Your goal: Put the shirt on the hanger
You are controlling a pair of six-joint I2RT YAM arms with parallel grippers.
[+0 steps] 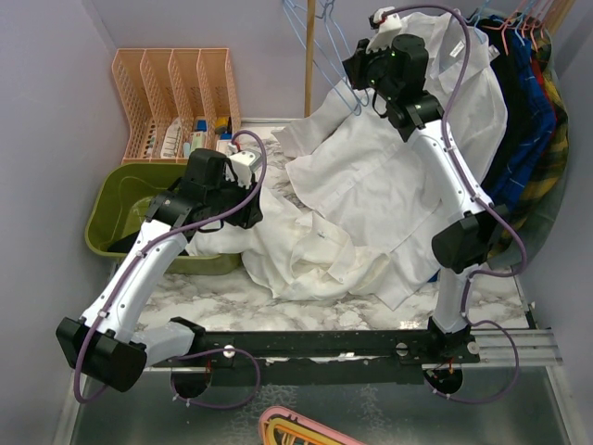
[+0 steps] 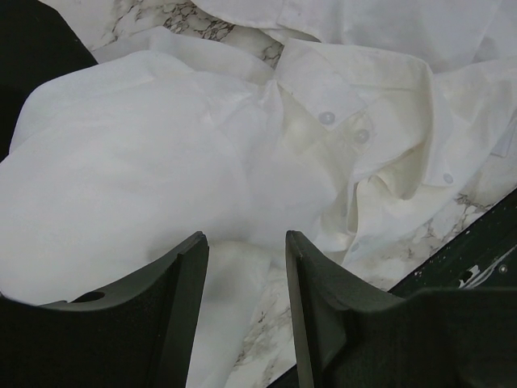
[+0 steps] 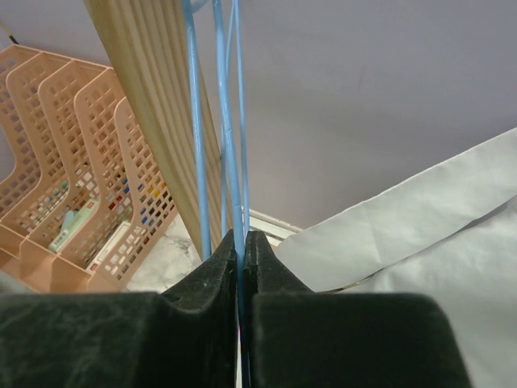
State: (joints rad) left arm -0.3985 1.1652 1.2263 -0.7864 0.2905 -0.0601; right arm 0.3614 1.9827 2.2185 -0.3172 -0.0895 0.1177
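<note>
Marbled desk (image 1: 222,301), seen from above, bears the crumpled white shirt (image 1: 361,195), part of it hanging behind the right arm; fingertips on both sides are hidden behind the wrists. In the left wrist view, the left end effector (image 2: 246,259) is half open and empty, just above the shirt. In the right wrist view, the right end effector (image 3: 242,250) pinches the blue hanger (image 3: 229,121) wire, with the hook cut off above.
</note>
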